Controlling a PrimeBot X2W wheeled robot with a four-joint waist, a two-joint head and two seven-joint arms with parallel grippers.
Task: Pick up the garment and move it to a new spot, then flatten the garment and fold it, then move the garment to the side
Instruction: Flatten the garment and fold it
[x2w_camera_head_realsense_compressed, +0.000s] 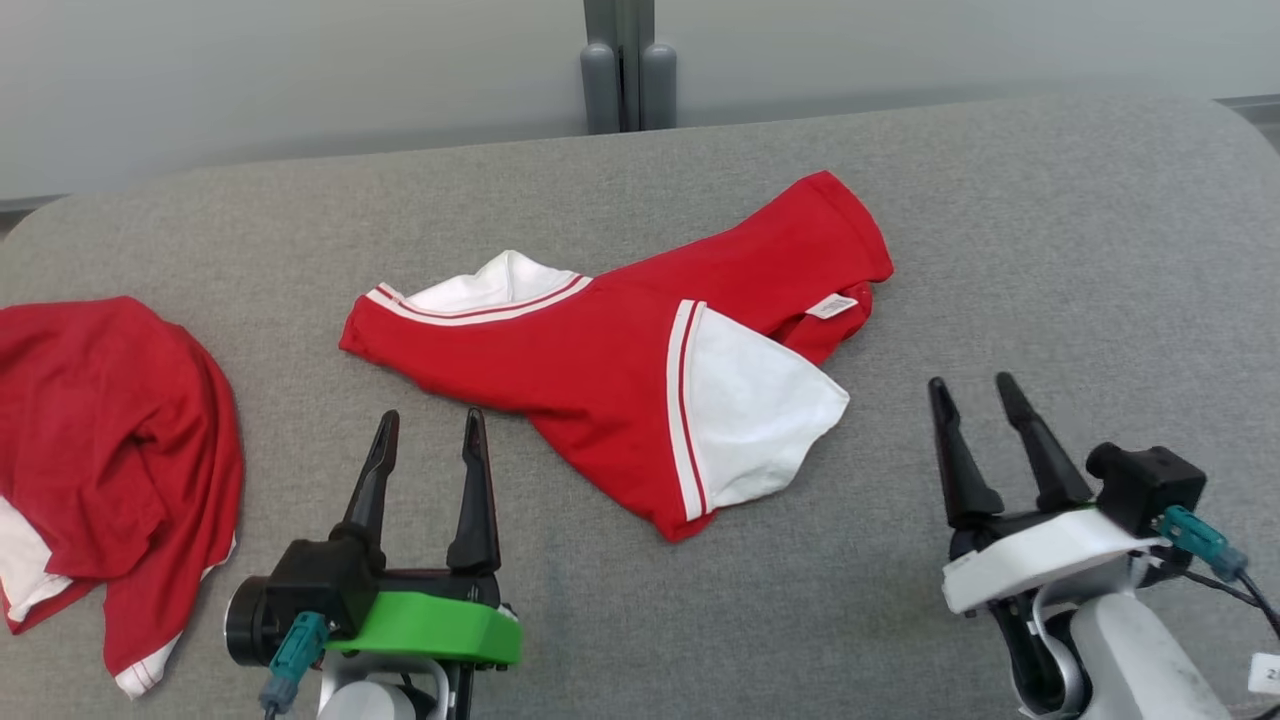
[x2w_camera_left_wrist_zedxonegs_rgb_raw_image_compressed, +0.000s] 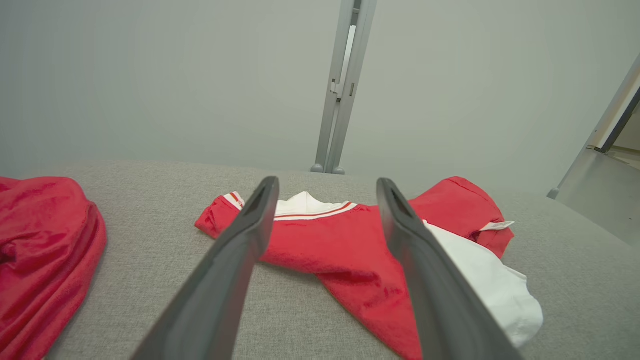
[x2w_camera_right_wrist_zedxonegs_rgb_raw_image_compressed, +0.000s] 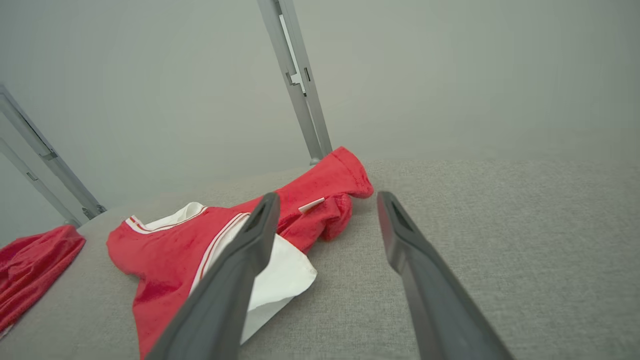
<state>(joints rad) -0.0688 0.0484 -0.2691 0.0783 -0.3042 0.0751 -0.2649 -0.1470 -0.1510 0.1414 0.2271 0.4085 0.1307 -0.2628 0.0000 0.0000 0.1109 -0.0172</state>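
Observation:
A red garment (x2w_camera_head_realsense_compressed: 590, 360) with white sleeves and striped trim lies crumpled in the middle of the grey table (x2w_camera_head_realsense_compressed: 1050, 250), a small white label showing near its far right end. It also appears ahead of the fingers as the garment (x2w_camera_left_wrist_zedxonegs_rgb_raw_image_compressed: 340, 245) in the left wrist view and as the garment (x2w_camera_right_wrist_zedxonegs_rgb_raw_image_compressed: 180, 245) in the right wrist view. My left gripper (x2w_camera_head_realsense_compressed: 430, 425) hovers open just in front of the garment's left part, nothing between its fingers. My right gripper (x2w_camera_head_realsense_compressed: 973, 388) stands open to the right of the white sleeve, apart from the cloth.
A second red garment (x2w_camera_head_realsense_compressed: 110, 450) lies bunched at the table's left edge, seen too as a red heap (x2w_camera_left_wrist_zedxonegs_rgb_raw_image_compressed: 40, 250) in the left wrist view. A grey post (x2w_camera_head_realsense_compressed: 625, 70) stands behind the table's far edge against a pale wall.

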